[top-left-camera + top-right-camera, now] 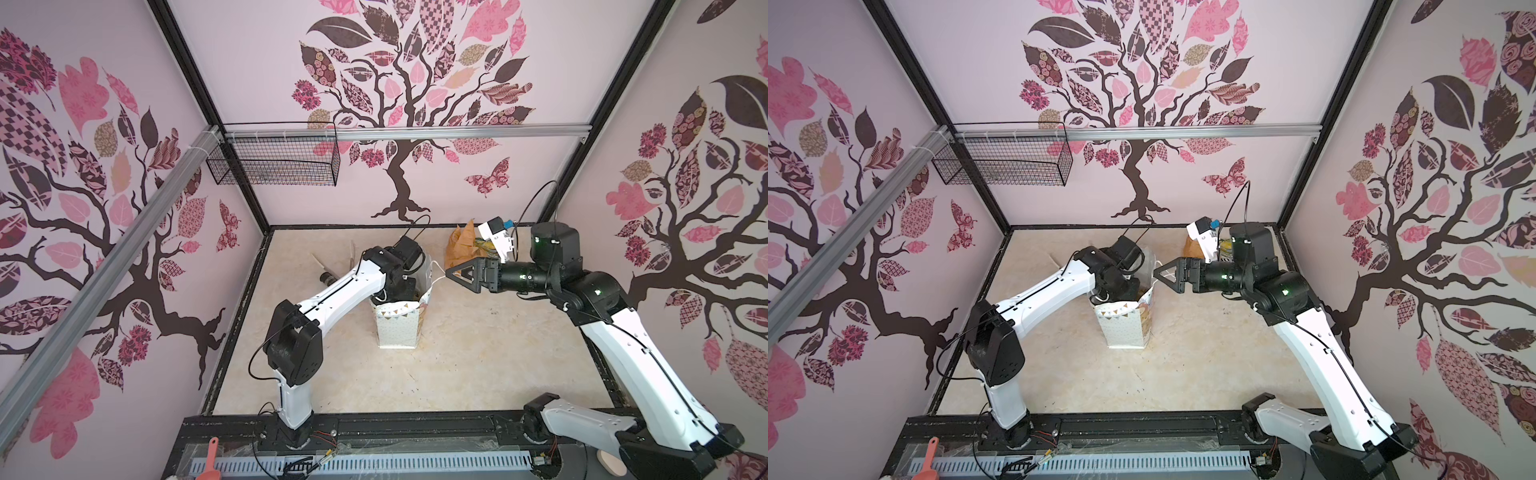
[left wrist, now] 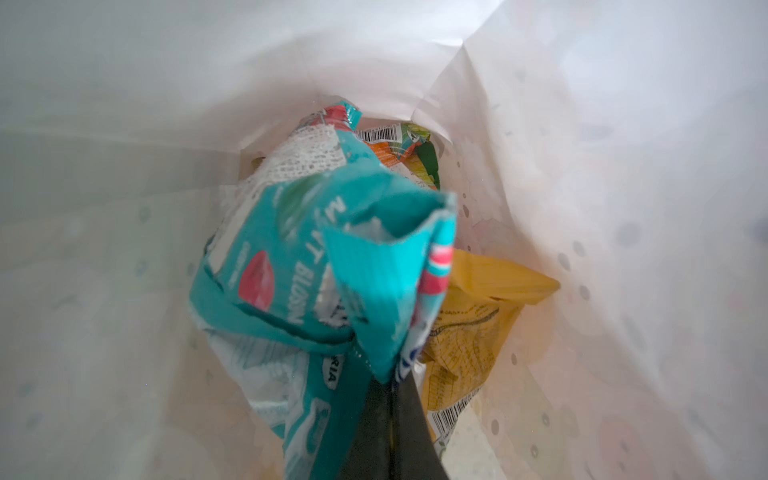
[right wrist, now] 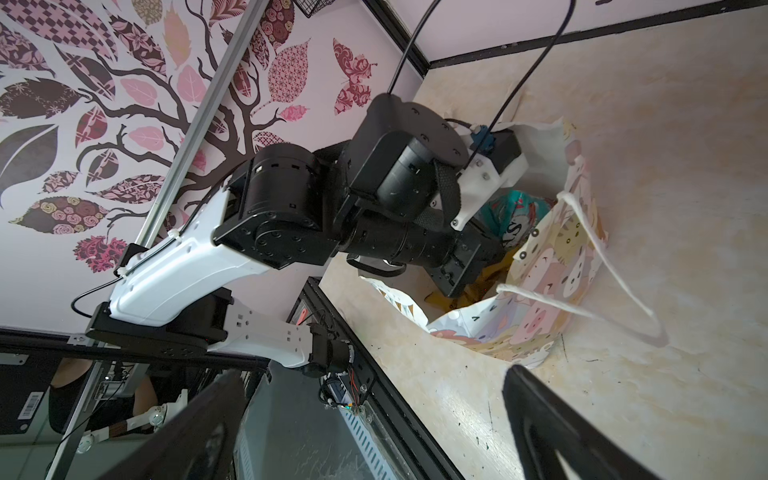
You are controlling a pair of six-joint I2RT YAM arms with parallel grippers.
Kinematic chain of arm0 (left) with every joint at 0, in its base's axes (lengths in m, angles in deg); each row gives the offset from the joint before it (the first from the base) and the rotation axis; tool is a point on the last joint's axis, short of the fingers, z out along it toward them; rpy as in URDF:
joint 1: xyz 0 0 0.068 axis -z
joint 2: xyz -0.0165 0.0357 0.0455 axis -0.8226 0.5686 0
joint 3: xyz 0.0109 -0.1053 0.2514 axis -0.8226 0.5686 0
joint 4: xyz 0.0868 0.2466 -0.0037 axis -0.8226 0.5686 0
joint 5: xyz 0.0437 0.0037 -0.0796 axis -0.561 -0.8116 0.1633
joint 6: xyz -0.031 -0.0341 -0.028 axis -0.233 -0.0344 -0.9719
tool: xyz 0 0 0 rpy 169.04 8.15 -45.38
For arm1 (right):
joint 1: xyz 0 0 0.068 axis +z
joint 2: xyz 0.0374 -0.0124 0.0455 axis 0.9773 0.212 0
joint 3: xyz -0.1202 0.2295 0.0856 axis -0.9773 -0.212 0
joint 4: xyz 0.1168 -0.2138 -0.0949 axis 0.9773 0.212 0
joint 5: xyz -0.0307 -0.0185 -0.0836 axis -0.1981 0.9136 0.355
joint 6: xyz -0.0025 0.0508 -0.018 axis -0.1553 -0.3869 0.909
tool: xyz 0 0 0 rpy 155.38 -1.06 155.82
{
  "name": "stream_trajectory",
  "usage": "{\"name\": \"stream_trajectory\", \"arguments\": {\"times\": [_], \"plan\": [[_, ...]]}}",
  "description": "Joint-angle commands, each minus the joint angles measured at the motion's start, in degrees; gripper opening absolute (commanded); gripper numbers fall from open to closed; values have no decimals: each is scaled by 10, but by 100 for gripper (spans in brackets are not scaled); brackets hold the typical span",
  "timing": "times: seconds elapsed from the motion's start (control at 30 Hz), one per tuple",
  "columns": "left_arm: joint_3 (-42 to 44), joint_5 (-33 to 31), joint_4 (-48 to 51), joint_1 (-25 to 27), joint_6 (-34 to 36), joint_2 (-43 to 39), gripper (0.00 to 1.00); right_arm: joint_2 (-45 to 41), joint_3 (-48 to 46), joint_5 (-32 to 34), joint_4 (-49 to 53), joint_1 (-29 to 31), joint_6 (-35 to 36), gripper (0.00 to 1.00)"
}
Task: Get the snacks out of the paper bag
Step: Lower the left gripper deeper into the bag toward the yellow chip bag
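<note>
left pincer [image 2: 390, 386] is clenching a corner of the crinkly glossy teal packet [image 2: 291, 266], deep inside the tall white dotted paper bag [image 1: 395, 328]. a mustard-yellow packet [image 2: 469, 332] is lying just beside the pincer, an orange packet [image 2: 390, 153] beyond it. right pincer [image 3: 372, 374] is hanging wide open beside the bag. judging: at least three are waiting inside. a green-and-yellow packet [image 1: 1226, 250] is lying outside, behind the right pincer.

Left arm [image 1: 340, 291] across paper bag [image 1: 397, 328] mouth.
</note>
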Motion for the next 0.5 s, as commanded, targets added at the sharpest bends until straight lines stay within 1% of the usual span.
{"name": "stream_trajectory", "arguments": {"times": [0.0, 0.47], "plan": [[-43, -12, -1, 3, 2, -32, 0, -13, -6, 5, -8, 2, -1, 100], [-89, -22, 12, 8, 4, -63, 0, -11, -7, 8, -8, 2, -4, 100]]}}
